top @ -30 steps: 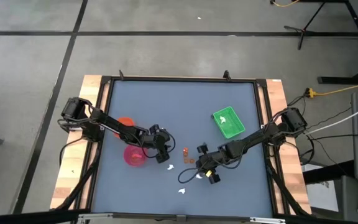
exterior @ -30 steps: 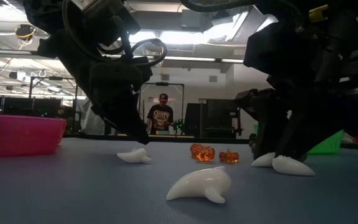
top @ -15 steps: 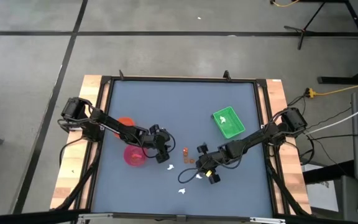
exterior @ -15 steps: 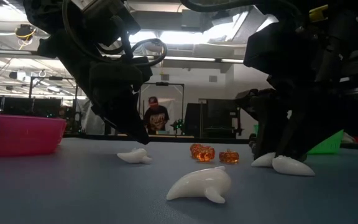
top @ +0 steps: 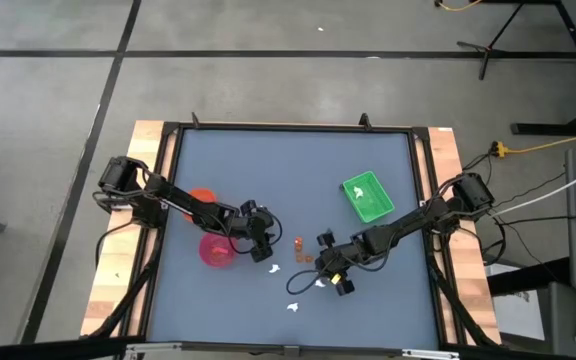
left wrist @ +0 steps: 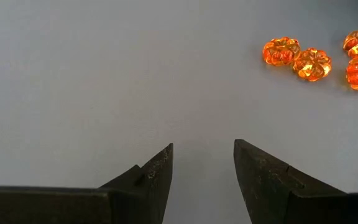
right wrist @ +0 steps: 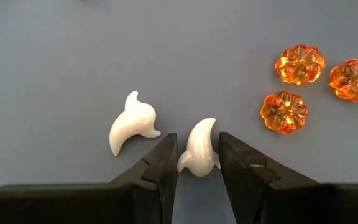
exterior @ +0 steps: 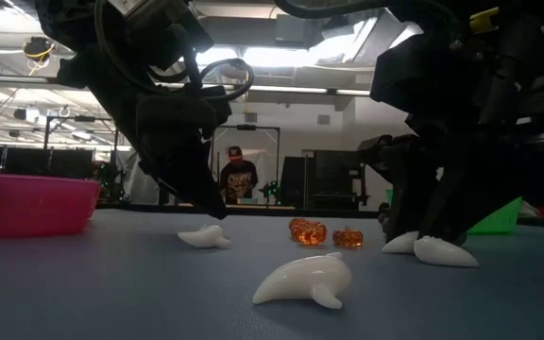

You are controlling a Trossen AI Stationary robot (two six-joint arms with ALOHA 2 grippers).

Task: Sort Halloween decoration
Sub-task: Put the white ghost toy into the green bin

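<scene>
right claw [right wrist: 196,163] partly hides white ghost [right wrist: 200,148].

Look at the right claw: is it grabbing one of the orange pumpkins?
No, the right gripper has a white ghost piece between its fingers; the orange pumpkins lie apart.

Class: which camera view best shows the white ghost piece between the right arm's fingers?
The right wrist view: the ghost fills the gap between the fingers. The high view hides it under the gripper, the low view half hides it behind the arm, the left wrist view misses it.

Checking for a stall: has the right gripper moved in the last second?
No. The right gripper sits in the same spot, closed around a white ghost piece.
</scene>
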